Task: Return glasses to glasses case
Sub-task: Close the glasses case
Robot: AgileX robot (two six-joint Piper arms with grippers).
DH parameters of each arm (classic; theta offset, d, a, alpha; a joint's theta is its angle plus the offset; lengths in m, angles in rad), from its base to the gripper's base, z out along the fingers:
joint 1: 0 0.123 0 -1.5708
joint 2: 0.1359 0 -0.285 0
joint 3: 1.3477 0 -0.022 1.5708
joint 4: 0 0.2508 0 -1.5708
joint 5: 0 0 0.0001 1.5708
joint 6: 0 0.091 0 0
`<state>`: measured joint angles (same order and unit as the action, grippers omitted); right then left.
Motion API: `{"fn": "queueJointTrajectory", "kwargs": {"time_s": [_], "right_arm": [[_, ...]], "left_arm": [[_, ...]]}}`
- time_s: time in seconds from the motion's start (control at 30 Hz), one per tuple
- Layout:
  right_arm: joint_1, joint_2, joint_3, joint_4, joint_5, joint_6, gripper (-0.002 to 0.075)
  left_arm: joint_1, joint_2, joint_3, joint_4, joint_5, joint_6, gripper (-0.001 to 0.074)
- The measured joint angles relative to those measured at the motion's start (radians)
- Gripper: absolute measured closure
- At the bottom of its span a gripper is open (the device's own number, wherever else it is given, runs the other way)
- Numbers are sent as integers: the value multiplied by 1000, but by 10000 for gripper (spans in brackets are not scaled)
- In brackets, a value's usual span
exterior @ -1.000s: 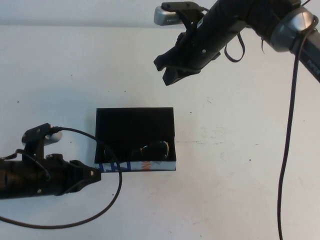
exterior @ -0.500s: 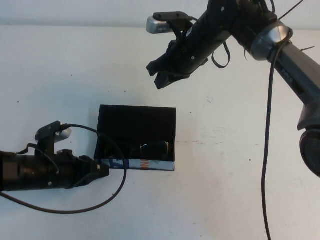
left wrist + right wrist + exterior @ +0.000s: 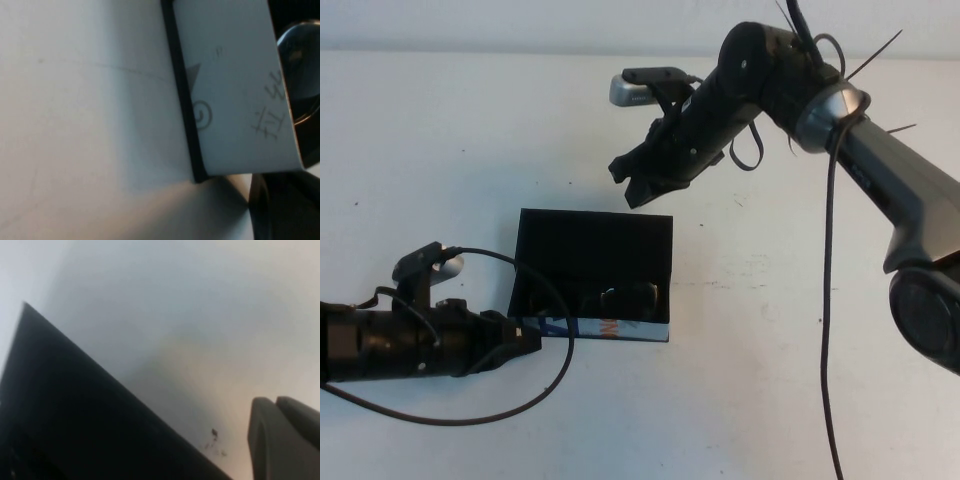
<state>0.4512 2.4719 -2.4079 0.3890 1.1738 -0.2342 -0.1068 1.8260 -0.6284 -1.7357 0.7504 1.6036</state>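
The black glasses case (image 3: 590, 255) lies open mid-table with its flap lid laid back. Its white printed edge (image 3: 605, 328) faces me. The dark glasses (image 3: 628, 298) lie inside near that edge. A lens also shows in the left wrist view (image 3: 302, 70) past the white edge (image 3: 230, 90). My left gripper (image 3: 527, 340) lies low on the table, shut, its tip against the case's front left corner; it also shows in the left wrist view (image 3: 280, 210). My right gripper (image 3: 632, 182) is shut and empty, hovering just beyond the case's far edge. In its wrist view the gripper (image 3: 277, 440) is beside the black lid (image 3: 75, 415).
The white table (image 3: 790, 330) stretches to the right of the case and in front of it. The left arm's black cable (image 3: 535, 395) loops over the case's left part and the table in front. A small dark mark (image 3: 738, 200) is on the table right of the right gripper.
My right arm has swung left and down towards the case's far edge. My left gripper moved right to the case's corner, and the case shifted slightly; both have held still for the last half second.
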Motion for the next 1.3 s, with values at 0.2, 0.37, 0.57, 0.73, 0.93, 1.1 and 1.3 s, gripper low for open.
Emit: {"fn": "queueJointTrajectory", "kwargs": {"time_s": [0.2, 0.37, 0.57, 0.73, 0.93, 1.1, 1.3], "right_arm": [[0, 26, 0, 28, 50, -1, 734], [-2, 26, -1, 45, 52, -1, 734], [-2, 26, 3, 89, 52, -1, 734], [12, -16, 94, 96, 52, -5, 734], [42, -149, 259, 112, 52, -52, 734], [67, -220, 338, 126, 52, -65, 734], [121, -234, 409, 128, 52, -67, 734]], "left_arm": [[0, 0, 0, 0, 0, 0, 738], [0, 0, 0, 0, 0, 0, 738], [0, 0, 0, 0, 0, 0, 738], [0, 0, 0, 0, 0, 0, 738], [0, 0, 0, 0, 0, 1, 738], [0, 0, 0, 0, 0, 17, 738], [0, -26, 0, 37, -38, -11, 738]]}}
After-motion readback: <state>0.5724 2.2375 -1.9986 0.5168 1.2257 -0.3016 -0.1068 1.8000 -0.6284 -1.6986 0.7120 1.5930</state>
